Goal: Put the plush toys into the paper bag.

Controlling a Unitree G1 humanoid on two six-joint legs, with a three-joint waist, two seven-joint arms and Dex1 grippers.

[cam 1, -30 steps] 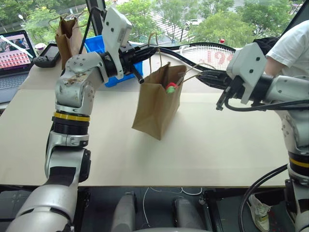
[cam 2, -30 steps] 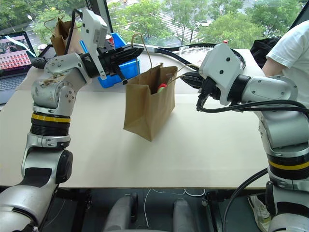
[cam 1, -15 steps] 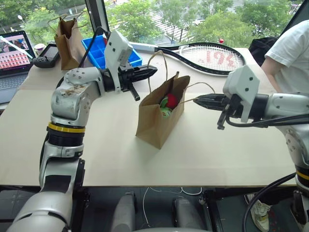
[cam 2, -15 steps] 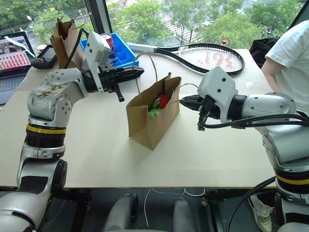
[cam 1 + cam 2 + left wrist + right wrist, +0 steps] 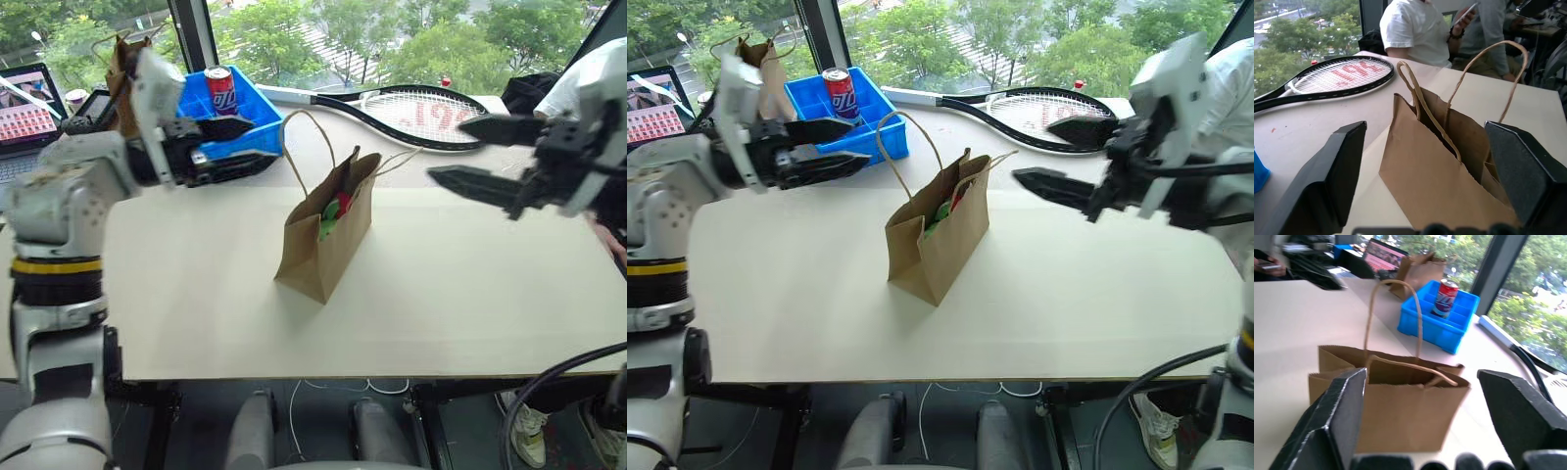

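Standing upright near the middle of the pale table (image 5: 196, 294), the paper bag (image 5: 318, 245), mouth open, twine handles (image 5: 299, 147) loose and free of both arms. Tucked inside at the mouth, the plush toys: a red toy (image 5: 342, 204) on top, a green toy (image 5: 326, 223) just below it, both below the bag's edge. Out to the bag's left, the left gripper (image 5: 227, 145), level, fingers spread wide, nothing between them, pointing toward the bag but well apart from it. Off to the bag's right, the right gripper (image 5: 482, 155), fingers likewise wide apart and empty, aimed back at the bag, clear of the handles. Behind the left gripper, a blue bin (image 5: 240, 113) with a red soda can (image 5: 222, 90) standing in it. Farther back, a tennis racket (image 5: 416, 108) lying flat along the table's far side. At the far left corner, a darker, taller brown bag (image 5: 125, 73) beside an open laptop (image 5: 27, 98). At the right edge, a person's white sleeve (image 5: 1225, 83).
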